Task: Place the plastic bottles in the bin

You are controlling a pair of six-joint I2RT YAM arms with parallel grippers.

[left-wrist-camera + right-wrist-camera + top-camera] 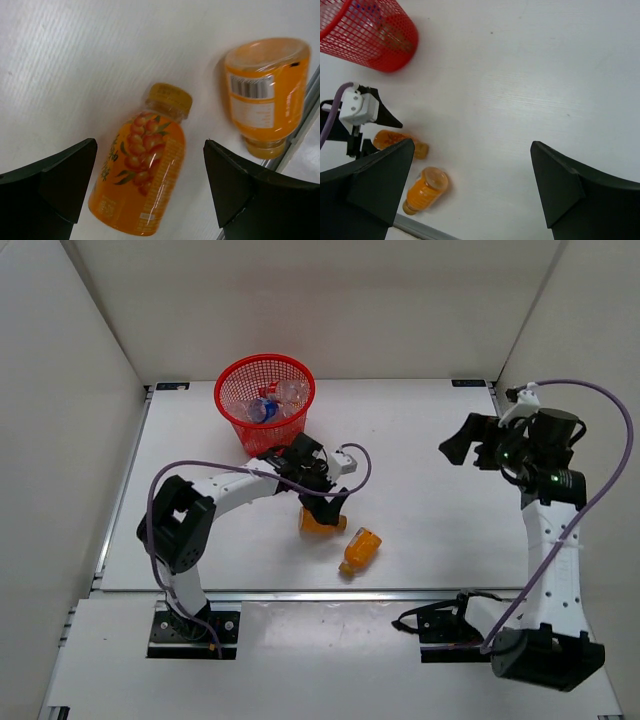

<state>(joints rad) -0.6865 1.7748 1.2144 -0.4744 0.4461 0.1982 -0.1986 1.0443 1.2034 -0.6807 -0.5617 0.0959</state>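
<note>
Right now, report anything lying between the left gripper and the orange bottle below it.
Nothing visible does. The open left gripper straddles the orange bottle from above; the second orange bottle lies outside the fingers, off to one side.

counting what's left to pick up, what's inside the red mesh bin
Inside the round red plastic mesh bin lie clear plastic bottles, among them a blue-labelled bottle. They overlap, so the count is unclear, and anything beneath them is hidden.

White table (430,440), plain white walls (320,300)
</note>
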